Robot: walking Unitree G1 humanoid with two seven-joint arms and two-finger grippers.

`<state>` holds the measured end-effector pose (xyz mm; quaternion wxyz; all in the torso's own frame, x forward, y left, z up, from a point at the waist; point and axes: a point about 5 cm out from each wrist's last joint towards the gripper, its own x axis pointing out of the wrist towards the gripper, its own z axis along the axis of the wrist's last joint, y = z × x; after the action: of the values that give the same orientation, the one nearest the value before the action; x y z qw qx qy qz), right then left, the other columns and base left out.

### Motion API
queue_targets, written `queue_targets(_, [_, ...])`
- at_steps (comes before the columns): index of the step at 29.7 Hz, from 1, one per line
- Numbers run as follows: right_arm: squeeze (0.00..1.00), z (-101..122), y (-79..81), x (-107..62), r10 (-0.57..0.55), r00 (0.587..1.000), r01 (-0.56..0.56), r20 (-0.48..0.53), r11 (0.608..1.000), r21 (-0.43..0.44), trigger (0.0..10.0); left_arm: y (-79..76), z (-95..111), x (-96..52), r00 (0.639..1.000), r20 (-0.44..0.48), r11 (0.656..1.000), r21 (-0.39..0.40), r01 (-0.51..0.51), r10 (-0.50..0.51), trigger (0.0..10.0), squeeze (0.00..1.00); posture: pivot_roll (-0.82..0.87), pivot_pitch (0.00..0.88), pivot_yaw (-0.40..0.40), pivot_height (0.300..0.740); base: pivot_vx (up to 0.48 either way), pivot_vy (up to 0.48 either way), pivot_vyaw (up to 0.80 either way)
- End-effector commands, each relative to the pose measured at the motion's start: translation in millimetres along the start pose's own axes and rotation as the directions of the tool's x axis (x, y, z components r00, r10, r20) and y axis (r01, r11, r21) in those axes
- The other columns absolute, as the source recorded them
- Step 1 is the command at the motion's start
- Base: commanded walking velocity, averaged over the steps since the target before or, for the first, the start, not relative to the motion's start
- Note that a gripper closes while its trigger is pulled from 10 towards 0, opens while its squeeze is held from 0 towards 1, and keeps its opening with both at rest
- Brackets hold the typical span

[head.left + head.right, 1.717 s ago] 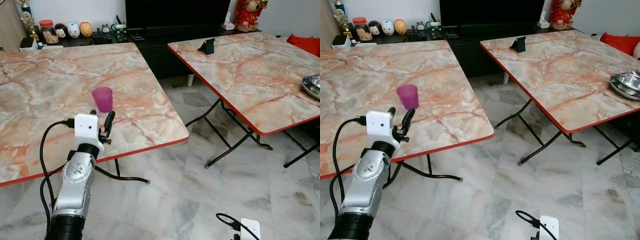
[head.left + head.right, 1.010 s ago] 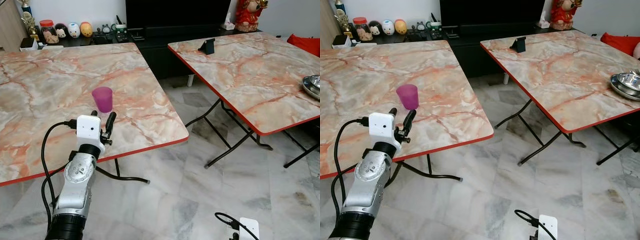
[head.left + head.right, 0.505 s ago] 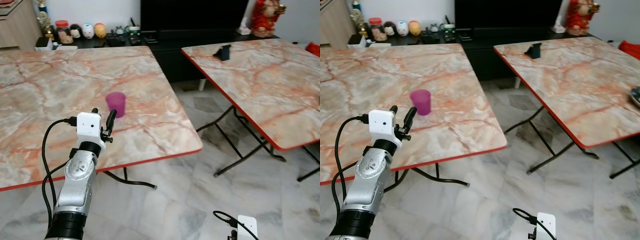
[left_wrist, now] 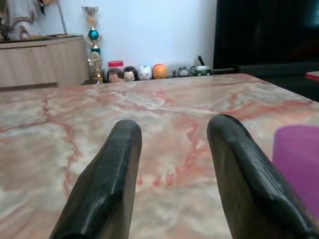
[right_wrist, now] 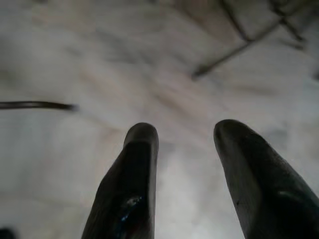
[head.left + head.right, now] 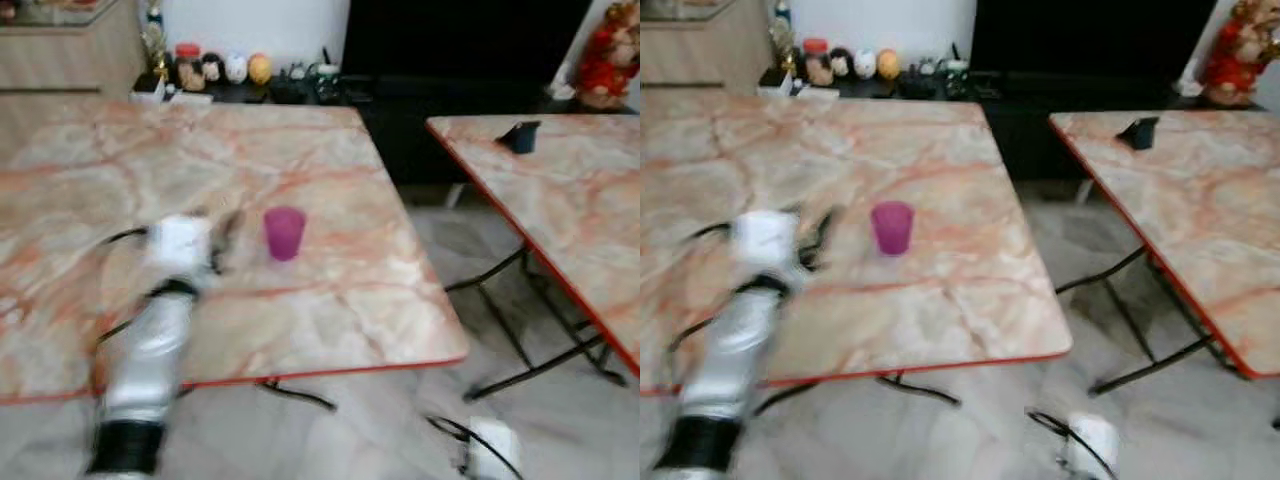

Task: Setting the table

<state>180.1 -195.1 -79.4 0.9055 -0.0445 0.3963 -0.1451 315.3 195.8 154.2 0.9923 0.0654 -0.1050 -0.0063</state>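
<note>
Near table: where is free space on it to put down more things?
The near table holds one purple cup. Bare marble runs from the cup to the red front edge, and behind it to the far edge by the shelf figurines. The open left gripper hovers just left of the cup, so that side is tighter.

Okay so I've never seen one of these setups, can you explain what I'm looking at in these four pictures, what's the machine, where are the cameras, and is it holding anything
This is a walking humanoid robot with two silver arms, each ending in two long black fingers. The two wide, blurred pictures come from the cameras in its head, looking down. They show a marble-patterned table with a purple cup standing on it, and a second table to the right. The left gripper is raised over the first table beside the cup, open and holding nothing. The other two pictures come from cameras on the wrists, looking along the fingers. The right gripper hangs low over the tiled floor, open and holding nothing.
</note>
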Motion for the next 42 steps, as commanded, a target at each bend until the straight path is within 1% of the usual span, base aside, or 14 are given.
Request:
queue_targets(1, [0.0, -14.3, -18.0, -1.7, -0.049, 0.998, 0.049, -0.051, 0.999, -0.005, 10.0, -18.1, 9.7, 6.0, 0.997, 0.037, 0.998, -0.011, 0.065, -0.065, 10.0, 0.0, 0.13, 0.0, -0.057, 0.728, 0.322, 0.0, 0.0])
queue_targets(12, [0.0, -14.3, -16.6, -1.8, -0.041, 0.998, 0.041, -0.055, 0.999, 0.003, 10.0, -21.3, 9.2, 7.5, 0.993, 0.004, 0.99, -0.068, 0.12, -0.12, 10.0, 0.0, 0.13, 0.0, -0.06, 0.728, 0.088, 0.0, 0.0])
queue_targets(14, [0.0, -14.4, -15.5, -2.0, -0.038, 0.998, 0.038, -0.054, 0.999, -0.003, 10.0, -30.0, 22.4, 14.6, 0.979, -0.008, 0.974, -0.104, 0.203, -0.205, 10.0, 0.0, 0.13, 0.0, -0.06, 0.728, 0.0, 0.0, 0.0])
queue_targets(16, [0.0, -14.8, -15.6, -2.1, -0.039, 0.998, 0.038, -0.054, 0.999, -0.005, 10.0, -34.2, 30.9, 17.8, 0.973, -0.004, 0.966, -0.122, 0.228, -0.23, 10.0, 0.0, 0.13, 0.0, -0.06, 0.728, 0.0, 0.0, 0.0])
queue_targets(17, [0.0, -14.9, -15.6, -2.2, -0.04, 0.998, 0.04, -0.054, 0.999, -0.006, 10.0, -36.4, 41.5, 23.4, 0.97, -0.014, 0.962, -0.132, 0.239, -0.243, 10.0, 0.0, 0.13, 0.0, -0.06, 0.728, 0.0, 0.0, 0.0])
queue_targets(19, [0.0, -15.0, -15.5, -2.3, -0.041, 0.998, 0.04, -0.055, 0.999, -0.007, 10.0, -36.6, 46.7, 26.9, 0.97, -0.031, 0.963, -0.131, 0.237, -0.242, 10.0, 0.0, 0.13, 0.0, -0.059, 0.728, 0.0, 0.0, 0.0])
queue_targets(24, [0.0, -15.4, -14.7, -2.3, -0.038, 0.998, 0.038, -0.059, 0.999, -0.01, 10.0, -28.4, 71.7, 36.8, 0.978, -0.008, 0.958, -0.203, 0.201, -0.207, 10.0, 0.0, 0.13, 0.0, -0.061, 0.728, 0.0, 0.0, 0.0])
queue_targets(26, [0.0, -15.6, -14.6, -2.3, -0.037, 0.997, 0.036, -0.062, 0.999, -0.01, 10.0, -23.9, 74.6, 38.5, 0.979, -0.056, 0.959, -0.219, 0.178, -0.194, 10.0, 0.0, 0.13, 0.0, -0.059, 0.728, 0.0, 0.0, 0.0])
queue_targets(27, [0.0, -16.1, -14.6, -2.3, -0.035, 0.997, 0.035, -0.065, 0.999, -0.012, 10.0, -21.7, 74.2, 38.4, 0.975, -0.107, 0.965, -0.198, 0.172, -0.196, 10.0, 1.0, 0.14, 0.0, -0.06, 0.728, 0.0, 0.0, 0.0])
queue_targets(29, [0.0, -17.3, -14.5, -2.5, -0.032, 0.997, 0.031, -0.074, 0.999, -0.019, 10.0, -18.1, 71.3, 37.0, 0.951, -0.242, 0.974, -0.165, 0.157, -0.194, 10.0, 1.0, 0.14, 0.0, -0.062, 0.728, 0.0, 0.0, 0.0])
queue_targets(36, [0.0, -19.4, -13.6, -3.0, -0.025, 0.996, 0.022, -0.087, 0.999, -0.033, 10.0, -14.9, 66.8, 39.0, 0.94, -0.31, 0.978, -0.189, 0.086, -0.143, 10.0, 1.0, 0.14, 0.0, -0.061, 0.728, 0.0, 0.0, 0.0])
queue_targets(37, [0.0, -19.7, -13.3, -3.2, -0.026, 0.996, 0.023, -0.088, 0.999, -0.034, 10.0, -15.0, 60.2, 37.9, 0.926, -0.357, 0.978, -0.203, 0.056, -0.127, 10.0, 1.0, 0.13, 0.0, -0.057, 0.728, 0.0, 0.0, 0.0])
queue_targets(40, [0.0, -20.5, -13.5, -3.4, -0.028, 0.995, 0.025, -0.092, 0.999, -0.035, 10.0, -17.2, 53.1, 34.9, 0.904, -0.407, 0.968, -0.248, 0.031, -0.133, 10.0, 1.0, 0.14, 0.0, -0.058, 0.728, 0.0, 0.0, 0.0])
queue_targets(42, [0.0, -21.8, -13.6, -3.6, -0.027, 0.995, 0.023, -0.1, 0.999, -0.041, 10.0, -17.5, 49.8, 32.2, 0.883, -0.449, 0.97, -0.243, 0.027, -0.137, 10.0, 1.0, 0.14, 0.0, -0.058, 0.728, 0.0, 0.0, 0.0])
